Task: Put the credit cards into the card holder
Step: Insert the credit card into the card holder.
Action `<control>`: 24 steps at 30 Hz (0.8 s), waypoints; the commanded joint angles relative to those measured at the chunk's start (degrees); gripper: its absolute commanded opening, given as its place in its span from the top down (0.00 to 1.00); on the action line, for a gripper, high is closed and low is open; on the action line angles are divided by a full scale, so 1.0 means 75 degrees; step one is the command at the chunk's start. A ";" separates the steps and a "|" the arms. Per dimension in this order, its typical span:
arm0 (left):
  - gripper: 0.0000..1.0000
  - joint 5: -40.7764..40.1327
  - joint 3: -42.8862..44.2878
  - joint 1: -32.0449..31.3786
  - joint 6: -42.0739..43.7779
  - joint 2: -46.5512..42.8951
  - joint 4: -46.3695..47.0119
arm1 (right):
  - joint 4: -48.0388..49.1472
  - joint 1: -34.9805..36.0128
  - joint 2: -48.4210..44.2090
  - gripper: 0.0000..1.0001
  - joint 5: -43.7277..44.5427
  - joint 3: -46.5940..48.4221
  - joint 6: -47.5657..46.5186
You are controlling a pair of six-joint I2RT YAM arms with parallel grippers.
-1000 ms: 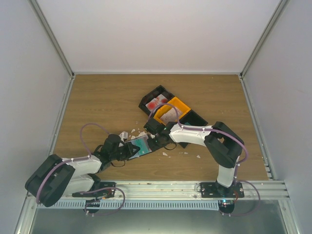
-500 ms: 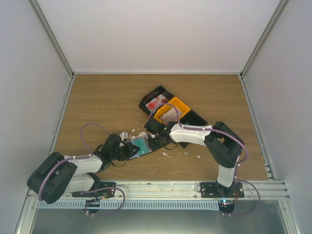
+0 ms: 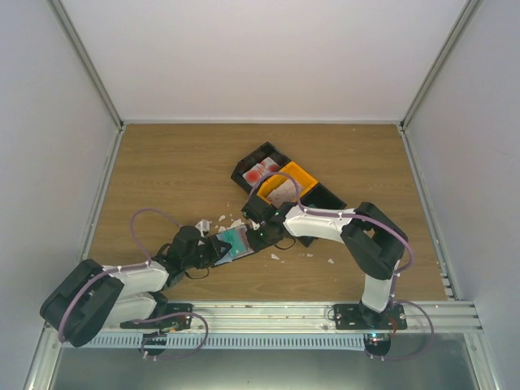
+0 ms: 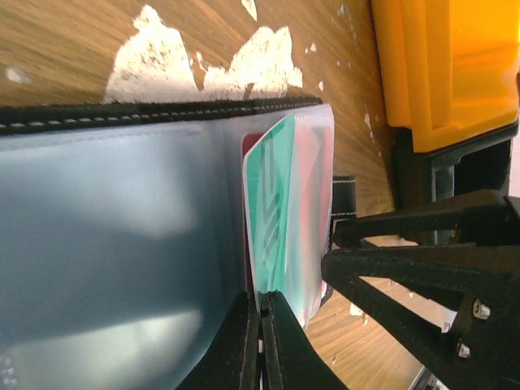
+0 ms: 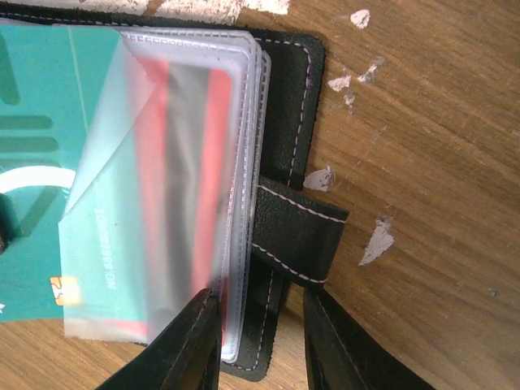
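The black card holder (image 5: 288, 97) lies open on the wood, its clear sleeves (image 5: 244, 162) fanned out and its clasp tab (image 5: 296, 231) sticking out to the side. My left gripper (image 4: 262, 325) is shut on a teal credit card (image 4: 272, 203), whose far end sits inside a clear sleeve. A red card (image 5: 215, 162) shows through the sleeves. My right gripper (image 5: 260, 341) is open, one finger on the sleeves' edge and the other beside the tab. In the top view the two grippers meet over the holder (image 3: 242, 237).
Behind the holder stands a row of bins: a black bin (image 3: 260, 166) with red-and-white cards, an orange bin (image 3: 284, 185) and another black bin (image 3: 325, 197). White paper scraps (image 3: 221, 221) litter the wood around the holder. The orange bin (image 4: 447, 65) is close to the right fingers.
The left arm has shifted slightly left with the teal card still pinched. The right gripper stays at the holder's edge with its jaws about as wide as before.
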 commanded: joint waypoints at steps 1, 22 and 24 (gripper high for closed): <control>1.00 -0.0865 -0.0344 0.0000 -0.0192 -0.0307 -0.0603 | -0.0207 0.0031 0.0334 0.71 -0.0282 -0.0231 0.0062; 1.00 0.0152 -0.0514 -0.0129 -0.0542 0.0917 0.0759 | -0.0078 -0.0004 0.0322 0.70 -0.0625 -0.0243 0.0097; 1.00 0.0105 -0.0506 -0.0129 -0.0534 0.0802 0.0591 | -0.0078 -0.0014 0.0321 0.70 -0.0607 -0.0243 0.0107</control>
